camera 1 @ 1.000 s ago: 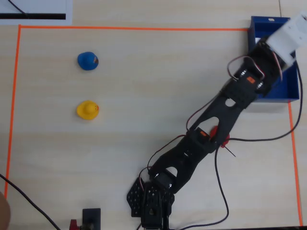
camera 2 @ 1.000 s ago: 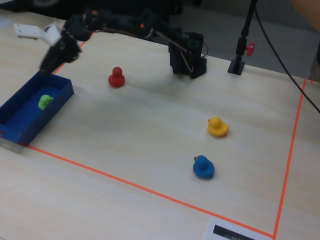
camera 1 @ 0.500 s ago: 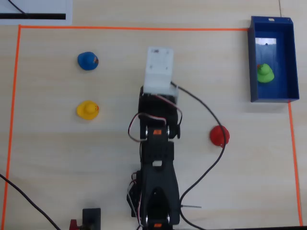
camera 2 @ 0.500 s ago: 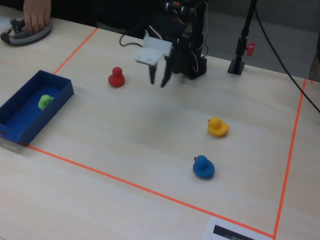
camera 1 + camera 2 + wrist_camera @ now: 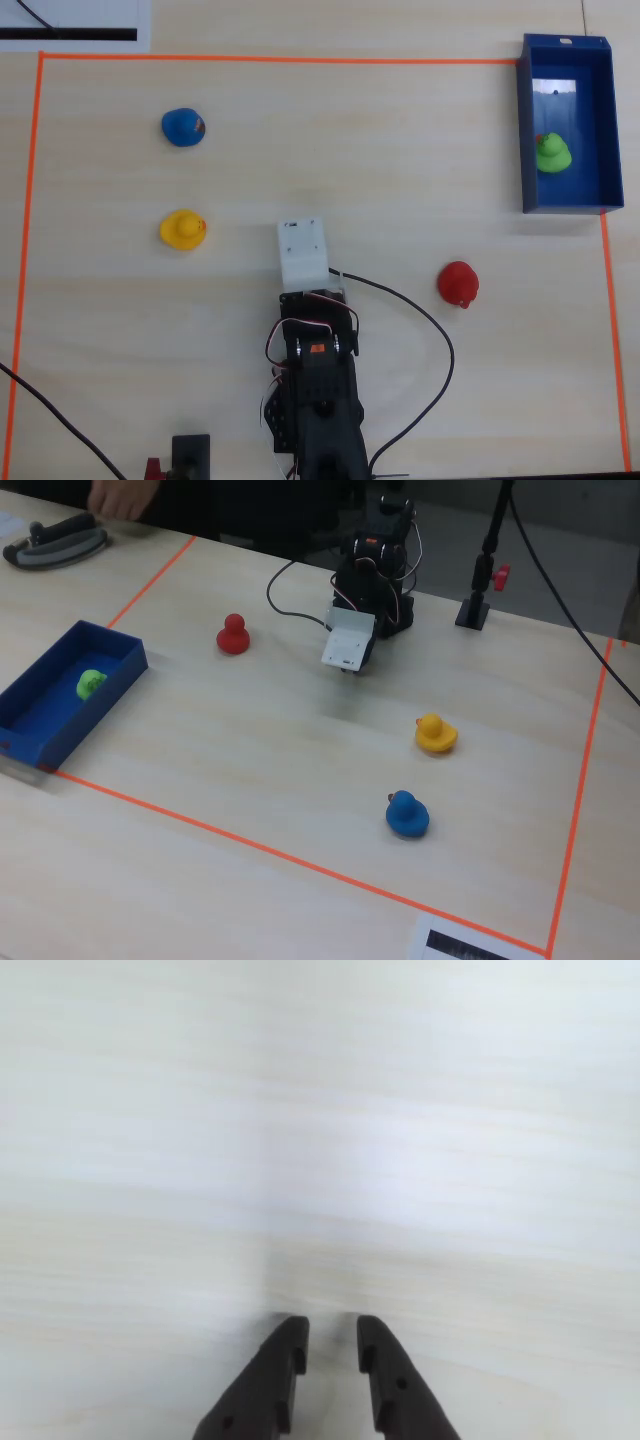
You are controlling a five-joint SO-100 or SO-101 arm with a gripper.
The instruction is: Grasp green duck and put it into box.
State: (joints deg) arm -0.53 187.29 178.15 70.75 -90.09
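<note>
The green duck (image 5: 553, 153) lies inside the dark blue box (image 5: 527, 130) at the far right of the overhead view. In the fixed view the duck (image 5: 91, 683) and the box (image 5: 60, 725) are at the left. My gripper (image 5: 333, 1325) is far from both, folded near the arm's base over bare table. Its two black fingers stand a narrow gap apart with nothing between them. In the overhead view the white wrist mount (image 5: 303, 251) hides the fingers.
A red duck (image 5: 458, 284) sits to the right of the arm, with a yellow duck (image 5: 183, 229) and a blue duck (image 5: 183, 127) to the left. Orange tape (image 5: 300, 59) frames the workspace. A black cable (image 5: 440, 340) loops beside the arm.
</note>
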